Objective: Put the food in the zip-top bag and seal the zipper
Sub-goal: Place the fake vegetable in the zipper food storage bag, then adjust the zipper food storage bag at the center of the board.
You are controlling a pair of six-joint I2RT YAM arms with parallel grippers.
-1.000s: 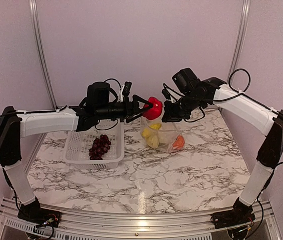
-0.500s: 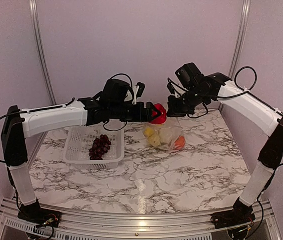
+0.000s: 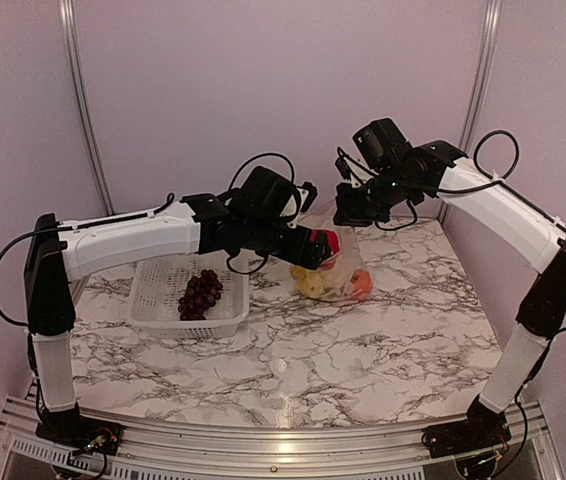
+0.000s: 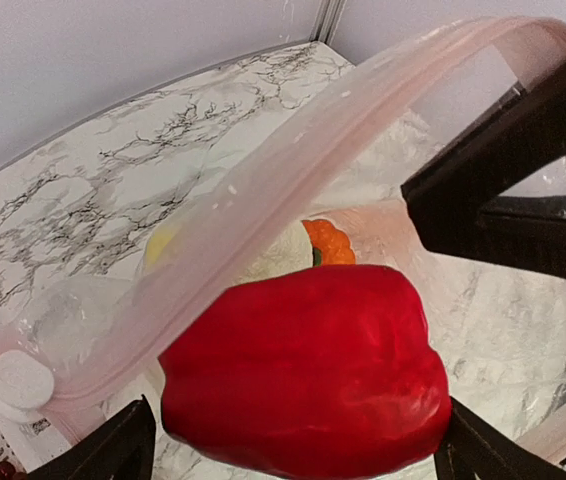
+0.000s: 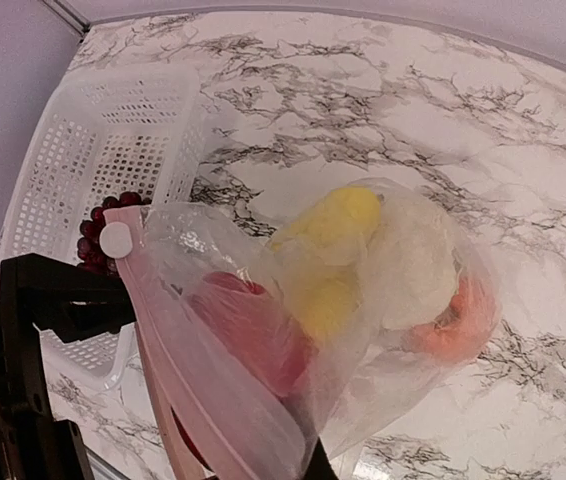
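The clear zip-top bag [image 3: 348,268] hangs at the back of the table from my right gripper [image 3: 349,214], which is shut on its top edge [image 5: 313,468]. Its pink zipper [image 4: 263,210] stands apart, with the white slider [image 5: 115,240] at one end. My left gripper [image 3: 321,245] reaches into the mouth. The red pepper [image 4: 303,370] sits between its wide-spread fingers, with a thin gap on the left side. Inside the bag lie yellow pieces [image 5: 338,215], a whitish piece [image 5: 413,260] and an orange fruit [image 5: 453,320]. The purple grapes [image 3: 200,293] lie in the basket.
A white slotted basket [image 3: 153,300] stands on the marble table to the left of the bag, under the left arm. Metal frame posts and a pale wall close the back and sides.
The left arm has swung right and down, carrying the red pepper from above the bag into its mouth, and its fingers have spread wider. The right gripper still holds the bag up.
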